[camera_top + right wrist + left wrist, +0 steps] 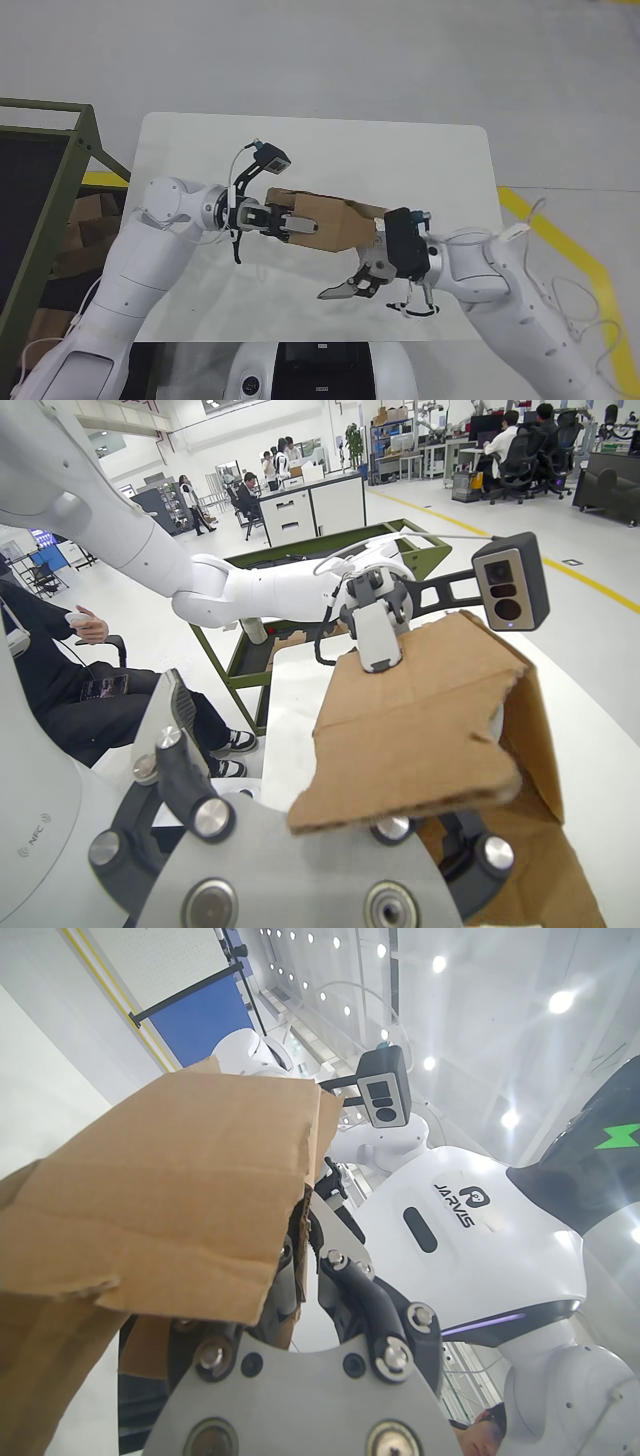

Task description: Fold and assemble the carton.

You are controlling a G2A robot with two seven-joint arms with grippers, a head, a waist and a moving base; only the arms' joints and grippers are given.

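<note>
A brown cardboard carton (325,222) hangs over the middle of the white table (300,150), held lengthwise between both arms. My left gripper (290,224) is shut on the carton's left end; its white fingertip (378,647) presses on the top panel (425,710). In the left wrist view the carton (165,1188) hides one finger, and the other finger (345,1233) lies against its edge. My right gripper (358,272) is open at the carton's right, open end. One right finger (176,706) sticks out wide of the box; a torn flap (400,795) hides the other.
A green-framed cart (50,200) with flat cardboard pieces stands off the table's left side. The table's far half and front left corner are bare. Yellow floor tape (530,215) runs to the right of the table.
</note>
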